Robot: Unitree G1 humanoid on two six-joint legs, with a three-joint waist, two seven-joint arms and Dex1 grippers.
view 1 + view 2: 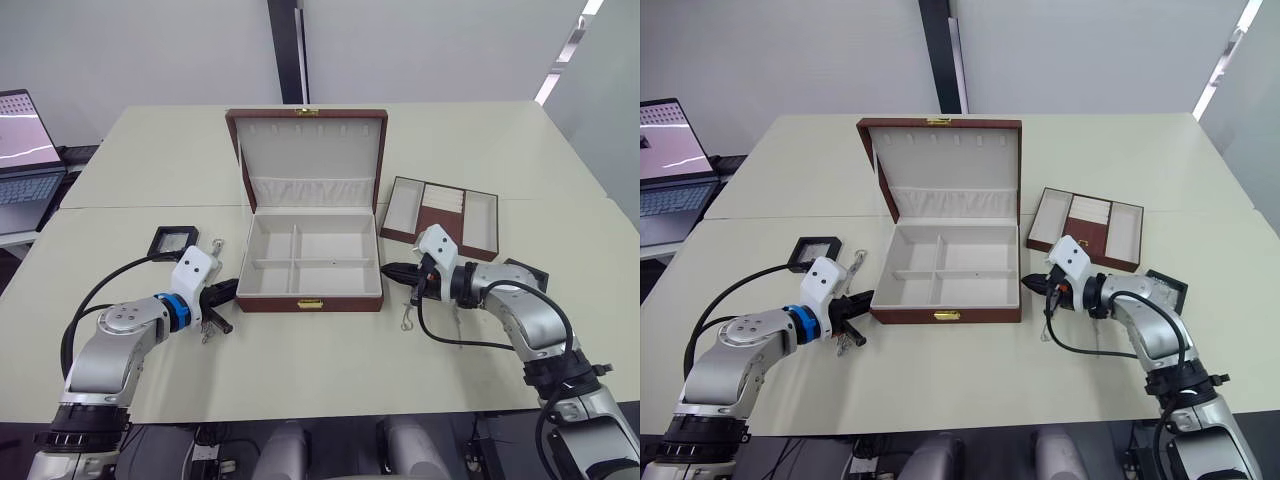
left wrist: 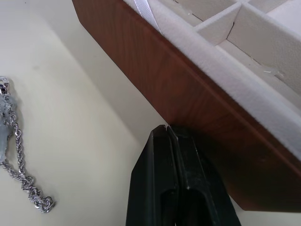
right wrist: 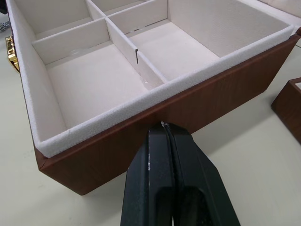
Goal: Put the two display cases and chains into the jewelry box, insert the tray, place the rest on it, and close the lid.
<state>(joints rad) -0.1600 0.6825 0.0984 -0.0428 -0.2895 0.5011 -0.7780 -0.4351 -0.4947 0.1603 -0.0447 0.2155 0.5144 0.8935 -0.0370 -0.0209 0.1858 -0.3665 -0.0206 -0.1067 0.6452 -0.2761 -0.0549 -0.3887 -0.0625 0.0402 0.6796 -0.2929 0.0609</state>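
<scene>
The jewelry box (image 1: 310,265) sits open at frame centre on the desk (image 1: 300,370), lid (image 1: 308,150) upright, compartments bare. The left gripper (image 2: 165,129) touches its left wall, fingers pressed together, holding nothing; the right gripper (image 3: 163,126) likewise at its right wall. The tray (image 1: 440,215) lies right of centre; a chain (image 2: 19,165) lies lower left

The right arm hid most of one display case (image 1: 1168,287), so just a corner showed. The picture's edge cut off part of the laptop (image 1: 25,160). A chain (image 2: 19,165) ran off the side of the left wrist view. The small silver bits (image 1: 407,318) by the right gripper (image 1: 392,270) were too tiny to tell.
</scene>
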